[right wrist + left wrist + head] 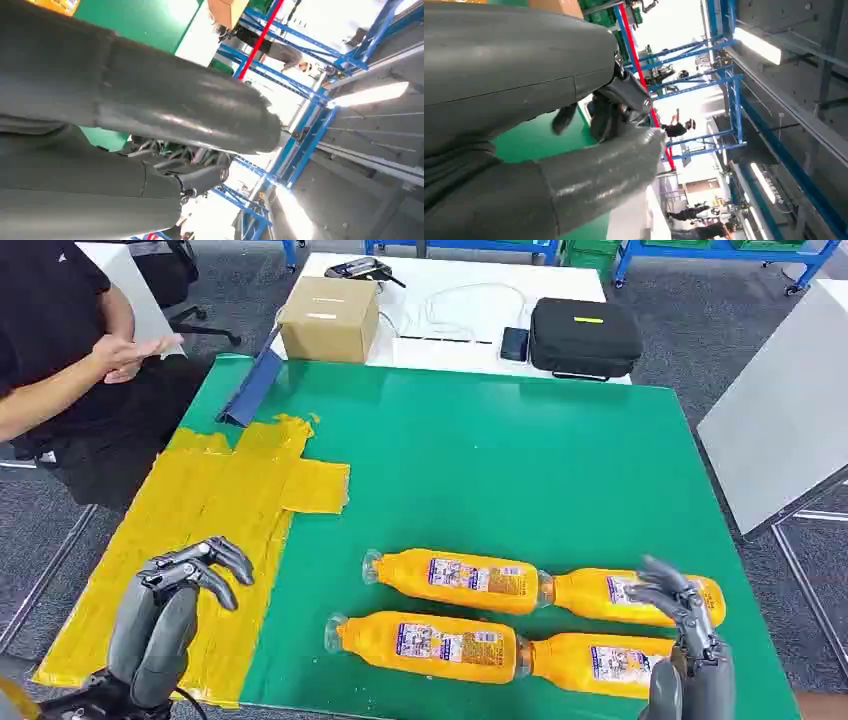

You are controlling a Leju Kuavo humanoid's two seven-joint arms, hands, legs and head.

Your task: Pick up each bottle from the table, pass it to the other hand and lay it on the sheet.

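Four glossy orange bottles (455,581) lie in two rows on green felt; both the left hand (190,575) and the right hand (675,605) hover empty, fingers loosely curled apart (yellow sheet (200,510) looks crinkled).

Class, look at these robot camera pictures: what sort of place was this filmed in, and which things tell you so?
Probably an industrial lab or workshop. Blue metal racking stands under strip lights, and a green table bears a taped yellow sheet and four orange bottles.
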